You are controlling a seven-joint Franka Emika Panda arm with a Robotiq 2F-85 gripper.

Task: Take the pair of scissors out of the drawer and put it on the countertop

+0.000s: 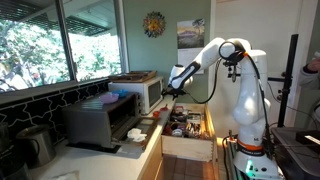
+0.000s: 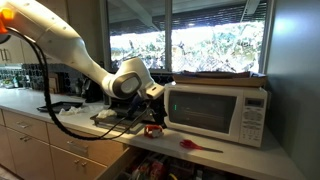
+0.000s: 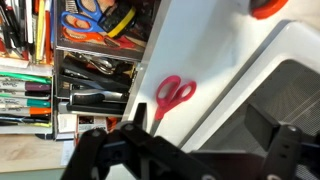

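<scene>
**A:** Scissors with red handles (image 3: pixel 175 95), where are they?

**B:** Flat on the long pale off-white countertop (image 3: pixel 195 50), just in front of the white box-shaped microwave (image 2: pixel 215 110).

**A:** And the wide cream drawer (image 1: pixel 188 128)?

**B:** Pulled open below the microwave, cluttered.

**A:** The gripper?

**B:** The black gripper (image 3: pixel 190 155) hangs beside the microwave, fingers spread wide, holding nothing.

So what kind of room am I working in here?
Most likely a home kitchen: a microwave sits on the countertop, the drawer is open and crammed with pens, scissors and tools, and a toaster oven stands by the window.
</scene>
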